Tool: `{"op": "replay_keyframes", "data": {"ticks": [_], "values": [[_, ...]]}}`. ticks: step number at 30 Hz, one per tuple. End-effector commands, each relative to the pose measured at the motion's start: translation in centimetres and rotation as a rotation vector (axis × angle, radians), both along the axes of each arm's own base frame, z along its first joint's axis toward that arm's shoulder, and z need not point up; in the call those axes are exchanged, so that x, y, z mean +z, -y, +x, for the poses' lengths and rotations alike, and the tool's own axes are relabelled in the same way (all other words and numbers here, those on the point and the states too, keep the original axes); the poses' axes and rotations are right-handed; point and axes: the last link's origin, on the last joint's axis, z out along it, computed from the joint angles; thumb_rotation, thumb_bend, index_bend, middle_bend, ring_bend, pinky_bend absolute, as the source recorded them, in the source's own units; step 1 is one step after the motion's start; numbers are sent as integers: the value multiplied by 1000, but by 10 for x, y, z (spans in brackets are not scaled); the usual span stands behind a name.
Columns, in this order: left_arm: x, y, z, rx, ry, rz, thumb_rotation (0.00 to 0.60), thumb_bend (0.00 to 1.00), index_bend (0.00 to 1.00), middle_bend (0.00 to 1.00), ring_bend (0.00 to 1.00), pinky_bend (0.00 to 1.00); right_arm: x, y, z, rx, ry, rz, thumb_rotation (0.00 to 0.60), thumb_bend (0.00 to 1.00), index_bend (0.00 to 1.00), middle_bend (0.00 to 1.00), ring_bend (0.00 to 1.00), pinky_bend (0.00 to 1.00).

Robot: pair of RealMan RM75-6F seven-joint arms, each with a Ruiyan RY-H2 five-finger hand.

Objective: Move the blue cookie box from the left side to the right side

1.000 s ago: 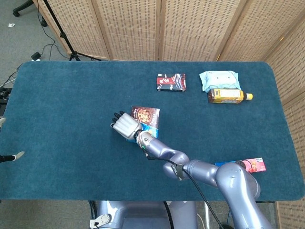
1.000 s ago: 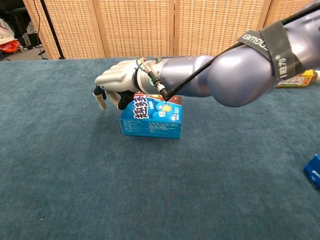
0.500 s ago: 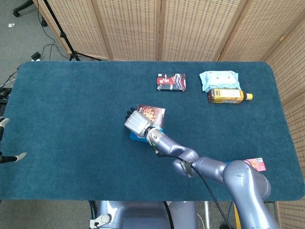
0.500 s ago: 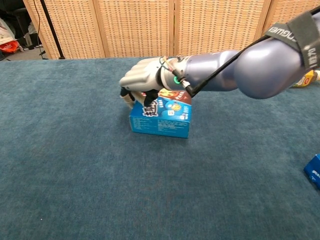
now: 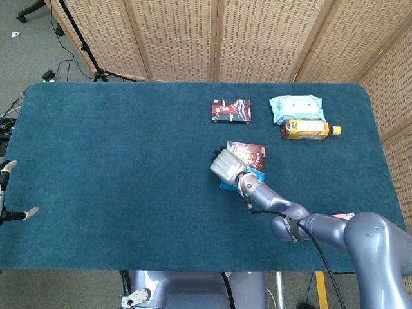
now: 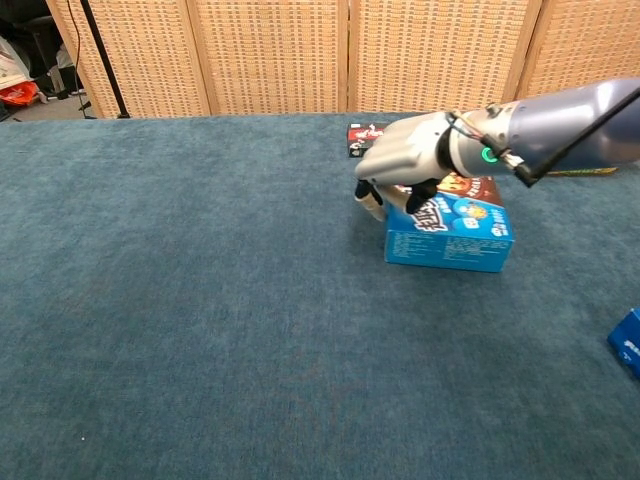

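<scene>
The blue cookie box (image 5: 251, 158) (image 6: 455, 238) lies flat on the blue table cloth, a little right of the middle. Its top shows a brown cookie picture. My right hand (image 5: 226, 166) (image 6: 405, 160) rests on the box's left end and grips it, with fingers curled down over the left edge. My right forearm runs back toward the front right. Only the spread fingertips (image 5: 8, 168) of my left hand show at the far left edge of the head view, with nothing in them.
A dark red box (image 5: 231, 110) (image 6: 362, 135) lies behind the cookie box. A pale tissue pack (image 5: 295, 107) and a lying bottle (image 5: 308, 129) sit at the back right. A small pink and blue box (image 5: 344, 222) (image 6: 628, 342) is at the front right edge.
My right hand has carried the cookie box from left of centre to right of centre. The left fingertips crept slightly right.
</scene>
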Motion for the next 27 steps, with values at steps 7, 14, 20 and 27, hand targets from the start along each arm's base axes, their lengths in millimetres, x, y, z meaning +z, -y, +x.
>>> {"op": "replay_keyframes", "data": {"ticks": [7,14,20,27], "values": [[-2,1,4,-15,-3,-7,600,0,0,0,0,0,31,-11,-56,16,-97,-15,600,1000,438,334,196,214],[-4,2,7,-25,-1,-17,600,0,0,0,0,0,56,0,-84,-29,-97,-77,600,1000,438,336,196,216],[3,1,5,-19,23,-1,600,0,0,0,0,0,75,8,-108,-98,-95,-119,600,1000,445,341,196,216],[4,3,7,-33,27,-14,600,0,0,0,0,0,88,5,-127,-136,-112,-131,600,1000,471,362,201,219]]}}
